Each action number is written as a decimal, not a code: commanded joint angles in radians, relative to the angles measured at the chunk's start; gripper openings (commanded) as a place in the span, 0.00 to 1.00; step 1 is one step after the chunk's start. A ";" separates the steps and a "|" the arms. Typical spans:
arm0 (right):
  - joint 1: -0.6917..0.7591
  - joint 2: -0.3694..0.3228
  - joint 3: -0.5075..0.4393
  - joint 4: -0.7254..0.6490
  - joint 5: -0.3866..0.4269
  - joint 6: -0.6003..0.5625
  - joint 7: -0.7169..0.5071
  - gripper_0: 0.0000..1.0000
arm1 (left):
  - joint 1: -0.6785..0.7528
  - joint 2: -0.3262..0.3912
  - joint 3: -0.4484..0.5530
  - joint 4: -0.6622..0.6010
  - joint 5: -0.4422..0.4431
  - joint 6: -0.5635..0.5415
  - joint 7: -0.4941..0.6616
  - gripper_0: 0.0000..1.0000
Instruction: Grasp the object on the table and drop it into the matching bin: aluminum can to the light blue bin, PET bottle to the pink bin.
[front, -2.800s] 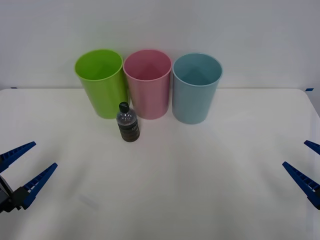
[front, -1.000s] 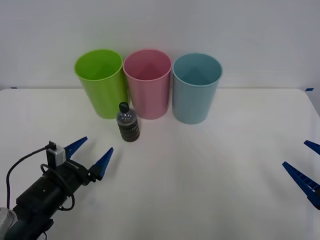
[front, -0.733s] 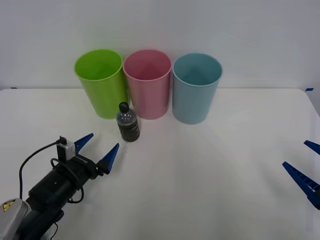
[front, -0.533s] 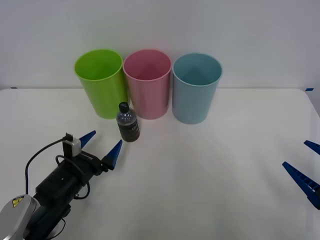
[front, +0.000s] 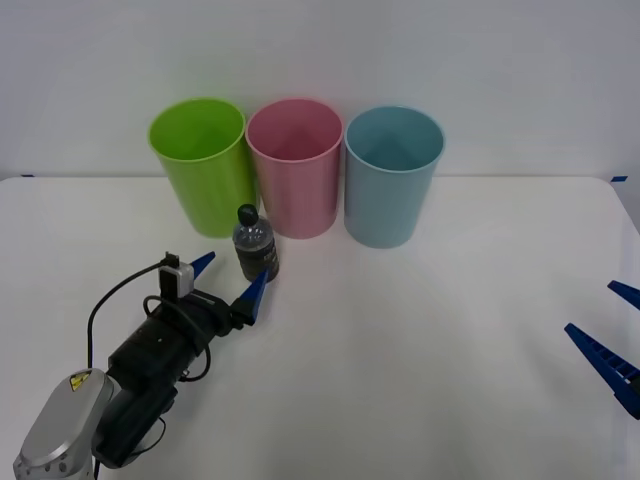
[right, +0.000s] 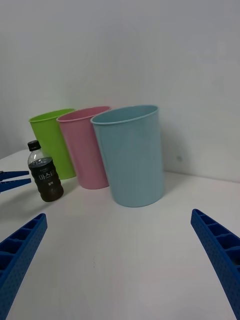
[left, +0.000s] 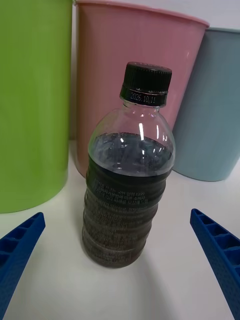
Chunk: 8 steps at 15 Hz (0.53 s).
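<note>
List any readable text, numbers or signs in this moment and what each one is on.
"2026.10.11": printed on the neck ring under the black cap of the bottle.
Small print on the bottle's dark label band: too small to read.
White characters on the same label in the right wrist view: partly legible, starting "마스".
Yellow warning sticker on the left arm: a symbol, no legible words.

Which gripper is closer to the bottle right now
Left. The left gripper is open right beside the PET bottle, fingers not yet around it; the right gripper waits far across the table.
</note>
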 joint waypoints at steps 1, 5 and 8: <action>0.000 0.000 0.000 0.000 0.000 0.000 0.000 1.00 | -0.045 0.000 -0.010 0.038 0.003 0.026 -0.002 1.00; 0.000 0.000 0.000 0.000 0.000 0.000 0.000 1.00 | -0.075 -0.003 -0.021 0.052 0.000 0.072 -0.003 1.00; 0.000 0.000 0.000 0.000 0.000 0.000 0.000 1.00 | -0.081 -0.015 -0.030 0.052 -0.017 0.096 -0.002 1.00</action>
